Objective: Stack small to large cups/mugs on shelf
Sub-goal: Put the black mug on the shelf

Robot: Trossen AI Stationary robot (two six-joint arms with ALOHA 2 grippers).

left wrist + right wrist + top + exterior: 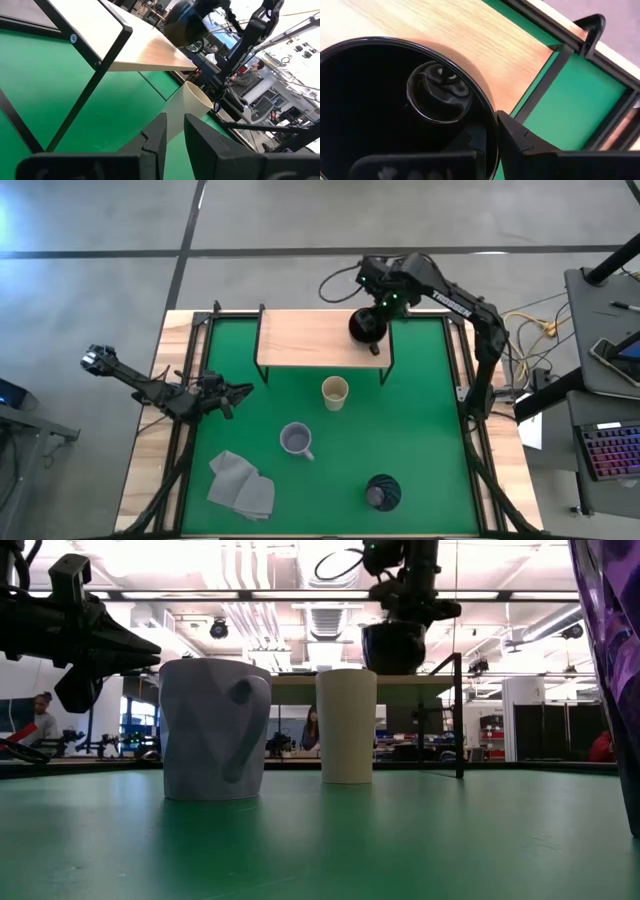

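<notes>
Surfaces before you: gloss and grain.
Your black mug [395,110] shines glossy; the shelf [310,338] shows matt light wood on black metal legs.

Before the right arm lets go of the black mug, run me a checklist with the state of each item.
1. Right gripper clamped on the black mug's rim, one finger inside, one outside: ok.
2. Mug over the shelf, at its right end: ok.
3. Mug base resting on the board: cannot tell; the low view shows it at about board height, but no clear contact.
4. Shelf otherwise bare, room for the rest: ok.
5. Cream cup, lavender-grey mug and dark purple tumbler upright on the green mat, clear of the shelf: ok.
6. Left gripper parked at the mat's left edge, out of the way: ok.
</notes>
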